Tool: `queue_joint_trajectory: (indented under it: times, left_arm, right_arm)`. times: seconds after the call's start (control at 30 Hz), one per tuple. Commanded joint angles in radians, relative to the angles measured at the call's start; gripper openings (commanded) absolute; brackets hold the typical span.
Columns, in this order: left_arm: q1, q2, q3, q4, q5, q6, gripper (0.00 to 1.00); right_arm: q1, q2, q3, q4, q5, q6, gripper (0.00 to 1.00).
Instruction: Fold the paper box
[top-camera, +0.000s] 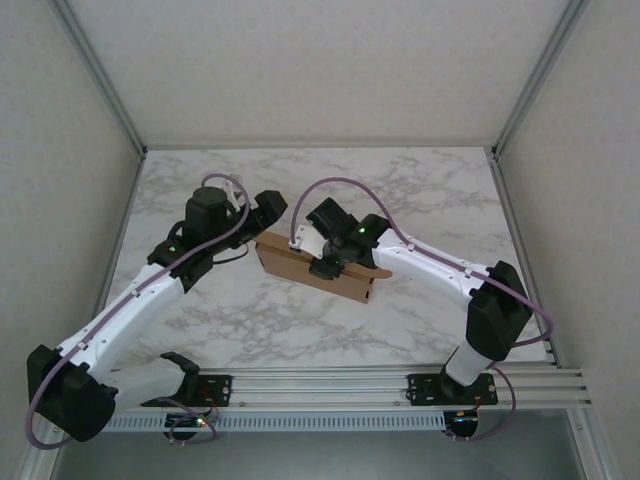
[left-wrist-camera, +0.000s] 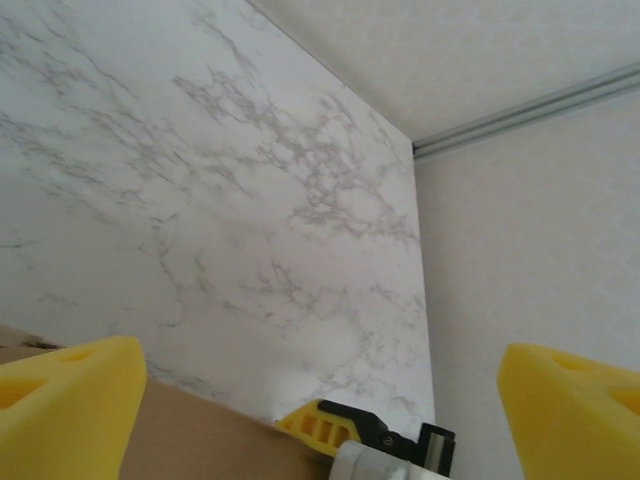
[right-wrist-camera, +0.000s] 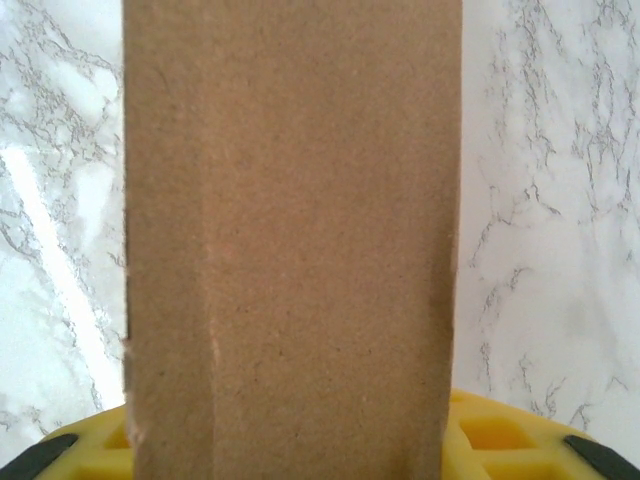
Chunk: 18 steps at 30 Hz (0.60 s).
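Your left claw stands released beside the left end of the paper box, which lies in the middle of the table; your right claw grasps one panel of it. The cardboard looks light but easy to dent, so hold it near the creases.

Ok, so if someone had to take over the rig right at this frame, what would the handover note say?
Left pincer: open, jaws wide apart, at the left end of the paper box, holding nothing.
Right pincer: shut on the paper box, clamping it from above near its middle.
Box: on the table, central, between the two arms.
Done: the cardboard looks folded up into a closed slab.
Left: probably tucking the end flaps. Whether they are locked cannot be told.
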Motion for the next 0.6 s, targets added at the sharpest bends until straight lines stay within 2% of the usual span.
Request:
queue_joint_trajectory:
  times: [0.0,0.4,0.47,0.57]
  left_arm:
    - [-0.036,0.017,-0.045,0.069,0.074,-0.054,0.89]
    - [-0.058,0.063,-0.176,0.11,0.065,-0.077,0.9]
    - [-0.058,0.069,-0.174,0.099,0.047,-0.069,0.9]
    - [-0.058,0.082,-0.16,0.075,0.022,-0.053,0.9]
  right_arm:
    - [-0.018,0.031,-0.005,0.013,-0.037,-0.008,0.41]
    - [-0.056,0.026,-0.014,0.04,-0.118,0.016,0.48]
    - [-0.058,0.024,-0.017,0.04,-0.119,0.02,0.55]
    - [-0.068,0.004,-0.015,0.049,-0.128,0.042,0.72]
